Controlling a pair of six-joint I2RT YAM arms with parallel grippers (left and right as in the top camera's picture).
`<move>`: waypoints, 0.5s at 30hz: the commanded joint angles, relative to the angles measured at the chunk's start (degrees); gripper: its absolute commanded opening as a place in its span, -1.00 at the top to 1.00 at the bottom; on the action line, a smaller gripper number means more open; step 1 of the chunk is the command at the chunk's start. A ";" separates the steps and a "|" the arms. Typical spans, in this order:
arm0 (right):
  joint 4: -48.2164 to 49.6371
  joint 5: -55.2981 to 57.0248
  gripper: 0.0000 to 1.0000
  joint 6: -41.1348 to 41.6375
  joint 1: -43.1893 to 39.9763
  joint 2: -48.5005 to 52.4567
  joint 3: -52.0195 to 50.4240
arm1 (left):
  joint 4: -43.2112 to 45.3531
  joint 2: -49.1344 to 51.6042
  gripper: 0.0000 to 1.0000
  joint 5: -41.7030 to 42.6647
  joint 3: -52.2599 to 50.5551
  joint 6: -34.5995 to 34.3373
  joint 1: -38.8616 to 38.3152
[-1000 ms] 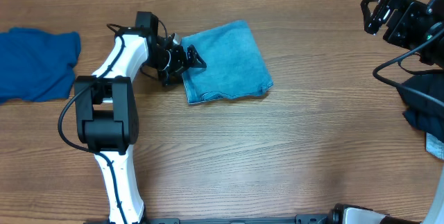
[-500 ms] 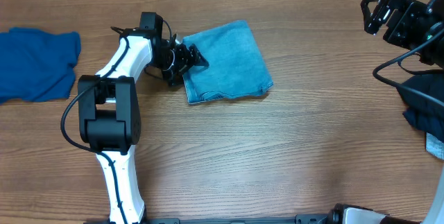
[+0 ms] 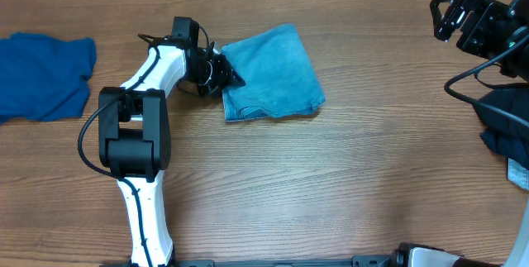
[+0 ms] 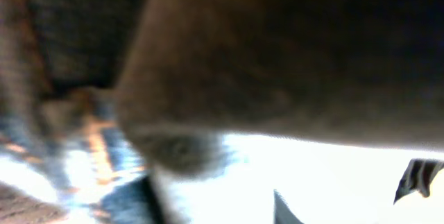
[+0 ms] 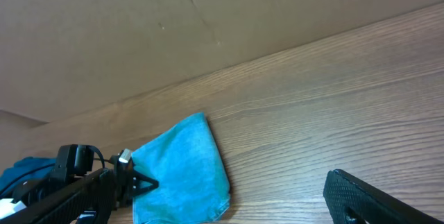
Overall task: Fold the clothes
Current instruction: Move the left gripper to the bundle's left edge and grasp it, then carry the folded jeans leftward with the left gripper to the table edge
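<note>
Overhead and wrist views of the table (image 3: 331, 184), with all positions given from the folded jeans.

Counts: three garments, two arms, two grippers.

(a) One pair of pale-blue jeans (image 3: 277, 69) lay folded into a compact, roughly square packet, flat on the wood. The hem edge showed along its near side.

(b) One royal-blue garment (image 3: 41, 77) lay spread well to the left of the jeans, running off the table's left edge of view.

(c) One dark navy garment (image 3: 504, 126) lay bunched far to the right of the jeans, partly cut off by the frame.

(d) The left gripper (image 3: 231, 75) met the jeans at their left edge, fingertips against the fabric. Its own wrist view was blurred, so whether it was pinching the cloth or merely touching it cannot be told.

(e) The right gripper (image 3: 438, 19) hung far to the right of the jeans and beyond their far edge, jaws spread and empty. Two dark fingers (image 5: 361, 196) showed at the bottom of the right wrist view.

Open room: bare wood lay on the near side of the jeans across the full width, and between the jeans and the navy garment. A narrower bare strip lay beyond the jeans' far edge.
</note>
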 commanded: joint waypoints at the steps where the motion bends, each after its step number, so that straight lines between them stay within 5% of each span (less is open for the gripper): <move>1: 0.13 0.15 -1.00 -0.07 -0.15 -0.07 0.37 | -1.95 2.54 0.92 -4.13 -1.57 -0.81 -1.20; 15: 0.13 0.17 -1.00 -0.07 -0.15 -0.07 0.37 | -3.87 -17.38 0.92 -8.92 0.39 -5.40 -1.97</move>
